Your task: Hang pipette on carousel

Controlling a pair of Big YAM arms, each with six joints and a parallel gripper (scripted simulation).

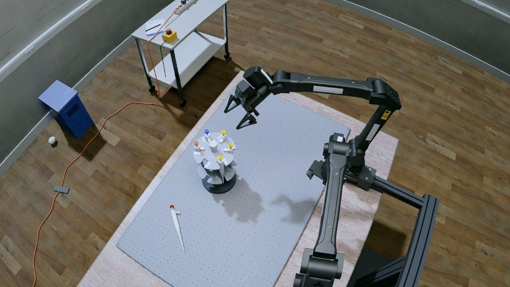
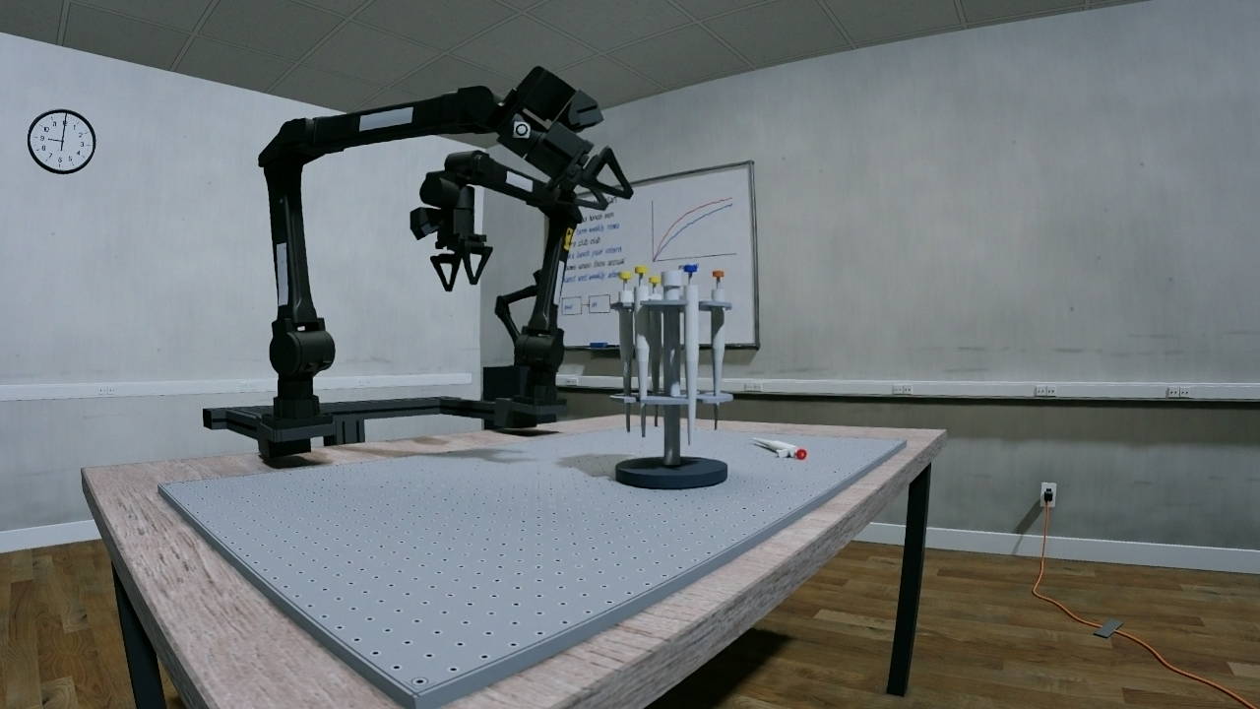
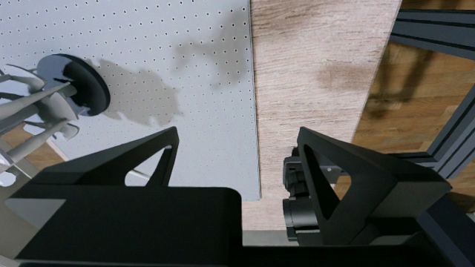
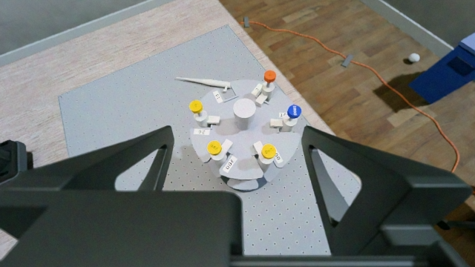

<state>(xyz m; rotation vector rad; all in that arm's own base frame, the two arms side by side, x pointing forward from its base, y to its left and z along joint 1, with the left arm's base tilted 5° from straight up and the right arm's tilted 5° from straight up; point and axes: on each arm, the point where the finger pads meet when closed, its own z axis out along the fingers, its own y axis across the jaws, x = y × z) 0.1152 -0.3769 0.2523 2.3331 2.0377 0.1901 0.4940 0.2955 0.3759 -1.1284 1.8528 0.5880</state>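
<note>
The loose pipette [image 1: 176,223] [image 2: 777,447] [image 3: 142,174] [image 4: 209,81] lies flat on the surface [image 1: 271,150] [image 2: 440,547] [image 3: 208,111] [image 4: 130,85], well apart from the carousel [image 1: 210,189] [image 2: 671,476] [image 3: 100,89] [image 4: 243,168], its red button [image 1: 171,206] [image 2: 800,454] unreadable from here. The left pincer [image 1: 309,174] [image 2: 462,282] [image 3: 237,133] and right pincer [image 1: 231,120] [image 2: 616,199] [image 3: 0,0] are both wide open and hold nothing.The loose pipette [image 1: 176,223] [image 2: 777,447] [image 3: 142,174] [image 4: 209,81] lies flat on the surface [image 1: 271,150] [image 2: 440,547] [image 3: 208,111] [image 4: 130,85], apart from the carousel [image 1: 210,189] [image 2: 671,476] [image 3: 100,89] [image 4: 243,168]. I can't read its red button [image 1: 171,206] [image 2: 800,454] from here, so the volume wants checking first. The left pincer [image 1: 309,174] [image 2: 462,282] [image 3: 237,133] looks the handier for lifting; I'd take the barrel squarely, leaving the finger hook [image 1: 178,213] [image 2: 782,454] [image 4: 225,89] free, then bring it upright before nearing the slot. The right pincer [image 1: 231,120] [image 2: 616,199] [image 4: 237,133] overlooks the head and might turn it. Both stand wide open, gripping nothing. Five hung pipettes crowd the rim (three yellow-topped, easily muddled), and a careless swing could knock the blue-topped one [image 1: 206,132] [image 2: 691,353] [image 4: 294,112] or the orange-topped one [image 1: 196,144] [image 2: 718,326] [image 4: 270,76].
</note>
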